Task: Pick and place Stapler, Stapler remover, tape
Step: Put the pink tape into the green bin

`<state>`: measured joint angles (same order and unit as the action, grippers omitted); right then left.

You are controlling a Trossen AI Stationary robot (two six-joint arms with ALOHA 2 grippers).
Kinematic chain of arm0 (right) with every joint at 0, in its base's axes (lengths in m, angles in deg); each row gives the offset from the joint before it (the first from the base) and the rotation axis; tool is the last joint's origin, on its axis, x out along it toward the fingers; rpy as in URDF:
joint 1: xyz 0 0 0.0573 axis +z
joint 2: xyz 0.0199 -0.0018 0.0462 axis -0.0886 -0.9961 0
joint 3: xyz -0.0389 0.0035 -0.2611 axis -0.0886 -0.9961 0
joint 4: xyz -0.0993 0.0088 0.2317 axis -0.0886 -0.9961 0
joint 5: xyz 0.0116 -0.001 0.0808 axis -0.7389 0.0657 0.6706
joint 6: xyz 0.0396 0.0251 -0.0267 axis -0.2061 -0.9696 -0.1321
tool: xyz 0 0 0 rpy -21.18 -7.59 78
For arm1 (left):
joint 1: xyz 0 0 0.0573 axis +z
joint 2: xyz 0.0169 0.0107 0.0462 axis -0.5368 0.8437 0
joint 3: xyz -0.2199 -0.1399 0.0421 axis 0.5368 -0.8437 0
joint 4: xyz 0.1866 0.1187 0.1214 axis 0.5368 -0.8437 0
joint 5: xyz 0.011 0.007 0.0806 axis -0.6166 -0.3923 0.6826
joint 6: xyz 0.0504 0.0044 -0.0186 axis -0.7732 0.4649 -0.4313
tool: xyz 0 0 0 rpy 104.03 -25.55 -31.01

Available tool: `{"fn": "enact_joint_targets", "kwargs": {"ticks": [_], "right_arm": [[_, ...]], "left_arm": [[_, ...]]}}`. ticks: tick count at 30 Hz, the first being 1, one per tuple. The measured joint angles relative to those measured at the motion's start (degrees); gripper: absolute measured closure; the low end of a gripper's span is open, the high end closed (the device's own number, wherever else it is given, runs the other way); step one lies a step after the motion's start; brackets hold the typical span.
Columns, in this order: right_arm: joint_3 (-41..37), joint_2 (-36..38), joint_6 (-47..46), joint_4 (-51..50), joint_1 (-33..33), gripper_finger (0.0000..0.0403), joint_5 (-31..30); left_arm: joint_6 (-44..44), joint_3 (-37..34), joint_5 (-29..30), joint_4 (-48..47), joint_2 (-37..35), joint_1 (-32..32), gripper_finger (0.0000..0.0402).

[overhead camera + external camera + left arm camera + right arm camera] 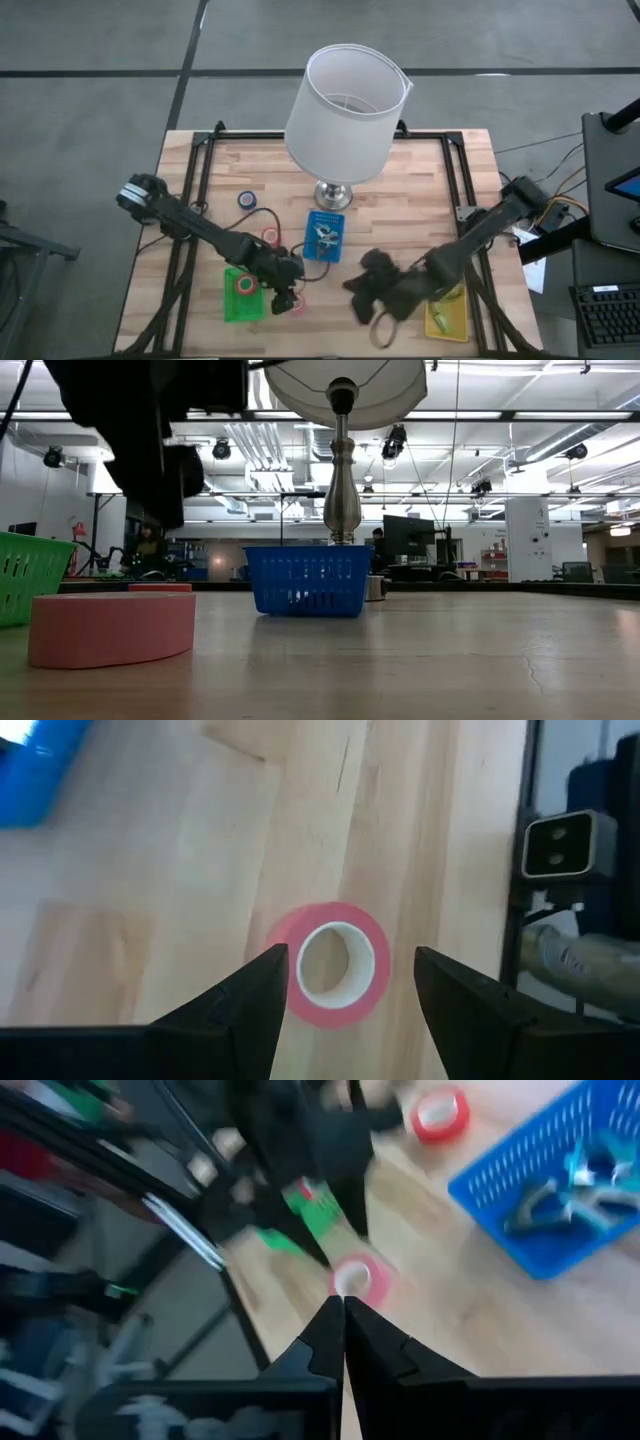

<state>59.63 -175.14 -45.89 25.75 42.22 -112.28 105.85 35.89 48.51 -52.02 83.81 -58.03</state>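
With 1 red roll (245, 285) in the green bin (241, 310), left gripper (345, 982) gapes empty over another roll (333, 976); right gripper (343, 1320) closed, empty.

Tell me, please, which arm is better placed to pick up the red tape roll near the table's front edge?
The left. Its open claw hangs directly over the red tape roll, one finger on each side. The right claw is shut and off to the side.

Bright, even ceiling light; right wrist view heavily motion-blurred.
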Motion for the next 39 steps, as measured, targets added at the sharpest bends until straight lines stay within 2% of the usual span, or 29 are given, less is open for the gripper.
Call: {"fn": "enact_joint_targets", "kwargs": {"ticks": [6, 9, 12, 19, 28, 35, 39], "right_arm": [[-18.35, 15.08, 9.89, 14.64, 1.73, 0.0395, -4.05], [-24.48, 23.70, 12.66, 13.46, 1.41, 0.0394, -8.41], [-29.95, 30.95, 18.51, 10.76, 1.68, 0.0394, -6.77], [-42.77, 44.58, 27.44, 16.04, -0.10, 0.0394, -8.24], [-59.37, 59.02, 45.66, 39.30, -0.71, 0.0394, -7.31], [-70.47, 67.89, 46.66, 44.01, -0.67, 0.0394, -7.66], [-74.13, 71.14, 45.00, 45.82, -0.67, 0.0394, -12.16]], "left_arm": [[-0.33, 3.04, 1.12, -3.54, 6.15, 0.10, 0.0181], [-0.68, 4.14, 0.37, -3.52, 8.37, 0.12, 0.0181], [-0.70, 5.23, -0.17, -4.27, 10.48, 0.11, 0.0181], [-0.72, 6.45, 0.06, -4.43, 12.73, 0.34, 0.0181], [-1.27, 6.45, 0.09, -7.23, 12.99, 0.86, 0.0181], [-1.86, 6.44, 0.94, -8.97, 12.76, 1.09, 0.0197], [-2.36, 6.42, 0.84, -8.97, 12.74, 1.14, 0.0231]]}}
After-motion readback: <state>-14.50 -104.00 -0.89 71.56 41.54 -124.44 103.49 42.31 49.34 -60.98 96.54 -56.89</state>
